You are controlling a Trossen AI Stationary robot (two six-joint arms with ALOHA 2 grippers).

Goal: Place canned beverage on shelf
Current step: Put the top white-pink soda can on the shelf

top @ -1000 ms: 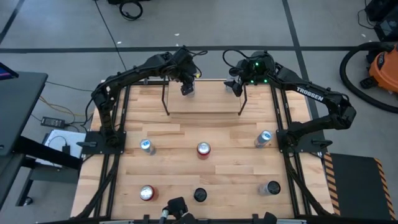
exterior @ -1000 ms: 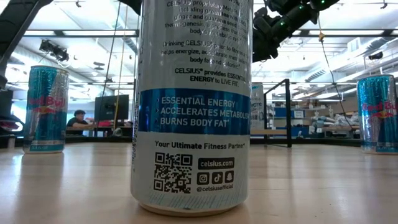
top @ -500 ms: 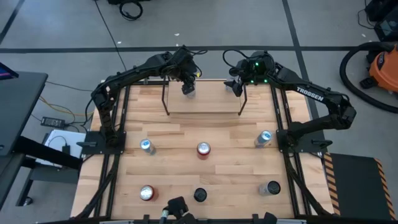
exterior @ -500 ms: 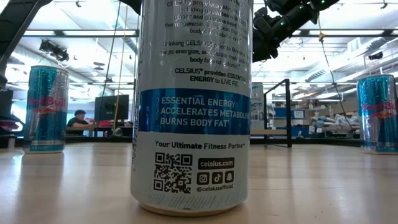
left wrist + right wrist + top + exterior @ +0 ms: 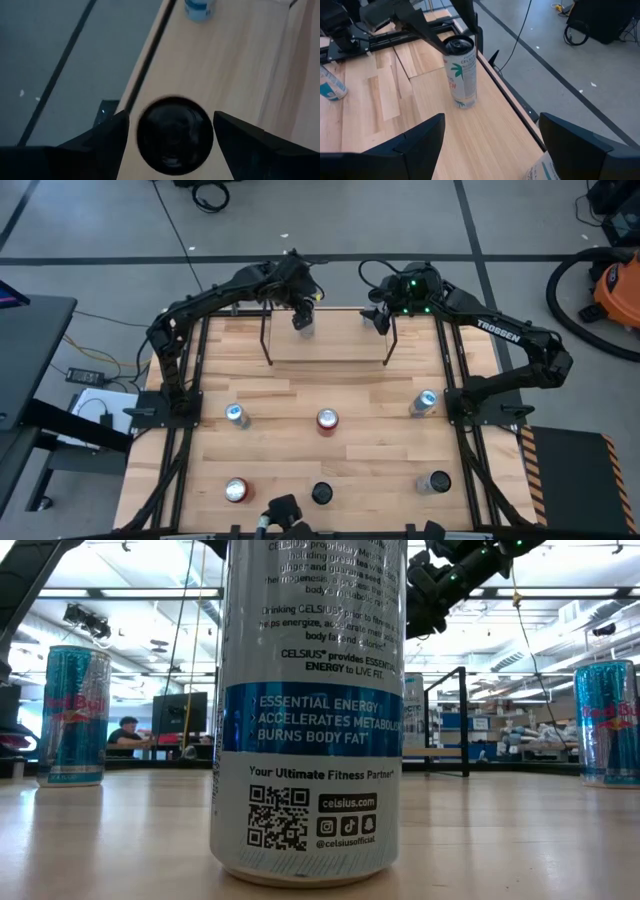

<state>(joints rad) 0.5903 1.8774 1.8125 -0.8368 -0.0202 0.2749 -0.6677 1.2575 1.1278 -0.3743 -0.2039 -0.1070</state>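
Note:
The shelf (image 5: 330, 345) stands at the table's far middle. A white printed can (image 5: 461, 72) stands upright on the shelf's far left part; its dark top shows in the left wrist view (image 5: 175, 135). My left gripper (image 5: 303, 318) hangs over it, pointing down and open, one finger on either side of the can's top (image 5: 171, 117) with a thin gap showing. My right gripper (image 5: 383, 320) is open over the shelf's far right corner (image 5: 490, 150). Part of another white printed can (image 5: 542, 170) shows by one of its fingers.
Several cans stand on the table nearer the front: blue ones (image 5: 236, 415) (image 5: 425, 402), red ones (image 5: 327, 420) (image 5: 236, 490), and dark-topped ones (image 5: 321, 493) (image 5: 436, 481). The nearest can fills the low view (image 5: 305, 710). The shelf's black rods (image 5: 266, 340) (image 5: 390, 340) stand at its corners.

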